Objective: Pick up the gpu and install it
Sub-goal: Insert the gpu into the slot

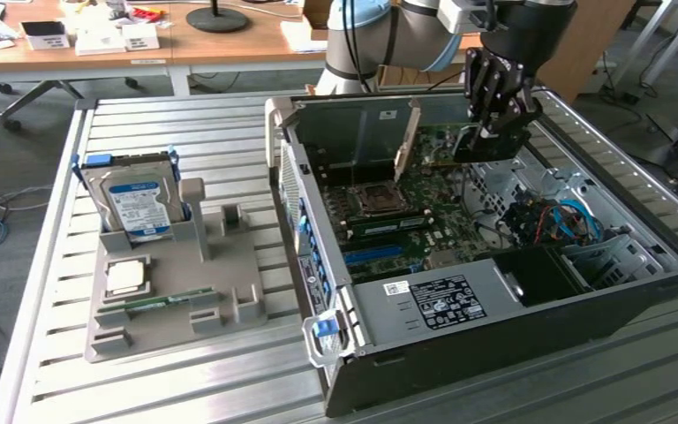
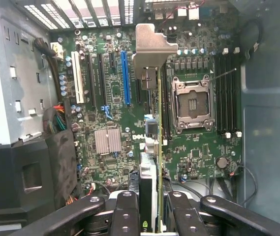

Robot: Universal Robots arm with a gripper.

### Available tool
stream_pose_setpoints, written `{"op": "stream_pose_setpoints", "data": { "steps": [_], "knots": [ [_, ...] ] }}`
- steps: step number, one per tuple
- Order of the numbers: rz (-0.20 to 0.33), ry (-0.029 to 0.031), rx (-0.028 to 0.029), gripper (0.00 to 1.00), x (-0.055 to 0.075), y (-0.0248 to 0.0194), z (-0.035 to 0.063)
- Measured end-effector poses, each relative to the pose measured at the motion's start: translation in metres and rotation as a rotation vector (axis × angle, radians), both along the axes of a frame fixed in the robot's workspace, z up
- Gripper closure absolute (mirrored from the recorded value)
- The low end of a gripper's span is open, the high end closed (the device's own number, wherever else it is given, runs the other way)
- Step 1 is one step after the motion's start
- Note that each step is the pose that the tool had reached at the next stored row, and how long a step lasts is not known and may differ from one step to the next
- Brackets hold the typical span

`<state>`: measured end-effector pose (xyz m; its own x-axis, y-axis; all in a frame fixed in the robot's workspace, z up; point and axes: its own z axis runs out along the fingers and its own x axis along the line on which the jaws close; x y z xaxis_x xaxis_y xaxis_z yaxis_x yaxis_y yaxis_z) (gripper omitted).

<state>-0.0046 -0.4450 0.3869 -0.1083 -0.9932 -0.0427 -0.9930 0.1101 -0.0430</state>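
Down inside case (image 1: 493, 353) (image 2: 267, 73), gpu (image 1: 486, 146) (image 2: 152, 49) in tool (image 1: 498, 124) (image 2: 154, 214).

Fig. The computer case (image 1: 493, 353) is seen obliquely from above in the exterior view, at middle distance. In the wrist view it is looked into straight down, closely, from behind the gripper (image 2: 152, 216). Shared by both: motherboard (image 1: 416, 208), gpu (image 2: 148, 177).
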Motion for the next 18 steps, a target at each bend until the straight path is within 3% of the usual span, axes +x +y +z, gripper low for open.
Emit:
{"op": "stream_pose_setpoints", "data": {
  "steps": [9, 18],
  "knots": [
    [0.000, 0.0026, -0.0008, 0.73, 0.0000, -0.0001, 0.0000],
    [0.000, 0.0162, -0.0082, 0.73, 0.0002, 0.0000, 0.0000]
  ]
}}
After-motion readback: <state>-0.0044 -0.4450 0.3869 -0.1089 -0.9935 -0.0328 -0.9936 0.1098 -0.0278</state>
